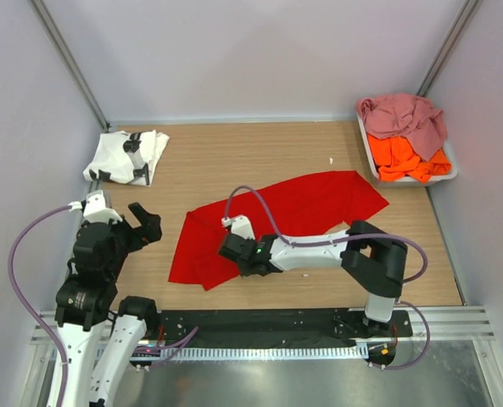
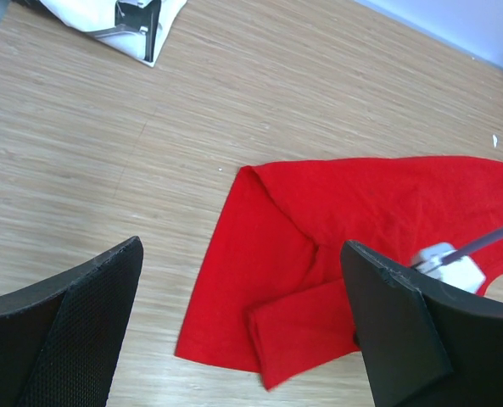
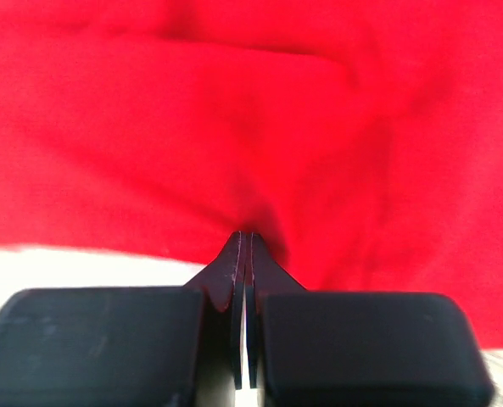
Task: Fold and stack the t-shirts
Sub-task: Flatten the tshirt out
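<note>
While your right gripper (image 3: pixel 244 244) has its fingers pressed shut on a small pinch of the red t-shirt (image 1: pixel 319 199), the cloth puckers just ahead of the tips, so the hold looks thin. I would lift only enough to clear the table (image 1: pixel 259 153) and draw the fold across slowly, or the edge may slip out. Your left gripper (image 1: pixel 145 222) hangs with its fingers spread wide and holds nothing. The shirt's near corner and a turned-over flap lie between and just beyond those fingers, so that corner seems the natural second hold. Taking it should let both ends travel together and keep the crease straight rather than slanted. The rest of the red shirt lies flat, reaching away to the right of your shut fingers. A folded white t-shirt (image 1: pixel 128 157) sits well beyond the left fingers — probably the base of the stack. The pink t-shirt (image 1: pixel 404 114) and orange t-shirt (image 1: pixel 408 157) are heaped in the tray (image 1: pixel 451 172), well away to the right and not yet folded.
</note>
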You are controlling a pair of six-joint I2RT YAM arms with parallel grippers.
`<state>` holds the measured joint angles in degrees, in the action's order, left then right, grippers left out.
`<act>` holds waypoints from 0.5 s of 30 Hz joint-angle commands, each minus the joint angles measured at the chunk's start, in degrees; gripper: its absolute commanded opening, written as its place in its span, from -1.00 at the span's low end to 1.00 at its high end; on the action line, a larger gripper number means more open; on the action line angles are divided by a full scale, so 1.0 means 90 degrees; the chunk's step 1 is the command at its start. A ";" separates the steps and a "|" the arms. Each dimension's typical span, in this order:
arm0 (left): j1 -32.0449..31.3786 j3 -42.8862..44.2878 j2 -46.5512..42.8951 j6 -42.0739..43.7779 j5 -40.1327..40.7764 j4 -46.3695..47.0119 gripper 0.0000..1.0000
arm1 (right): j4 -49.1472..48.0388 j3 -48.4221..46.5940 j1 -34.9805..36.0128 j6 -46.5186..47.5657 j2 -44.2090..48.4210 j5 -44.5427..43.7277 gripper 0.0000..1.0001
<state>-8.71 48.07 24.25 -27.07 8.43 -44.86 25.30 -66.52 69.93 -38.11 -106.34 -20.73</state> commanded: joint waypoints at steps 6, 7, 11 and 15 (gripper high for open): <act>0.0011 0.0098 0.0303 -0.0088 -0.0018 0.0063 0.99 | 0.0167 0.2068 -0.0981 -0.0492 0.1881 -0.0558 -0.98; 0.0020 0.0098 0.0342 -0.0098 -0.0028 0.0063 0.99 | 0.0167 0.2272 -0.1041 -0.0454 0.2097 -0.0548 -0.97; 0.0011 0.0156 0.0693 -0.0283 -0.0145 0.0024 0.96 | 0.0420 0.2255 -0.1110 -0.0219 0.2821 -0.0451 -0.21; -0.0184 0.0293 0.1366 -0.0546 -0.0135 -0.0269 0.99 | 0.0753 0.1982 -0.1061 -0.0219 0.3416 -0.0334 0.58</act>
<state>-9.32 48.58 33.21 -29.63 7.86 -45.56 30.02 -45.60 59.72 -40.05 -80.20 -23.20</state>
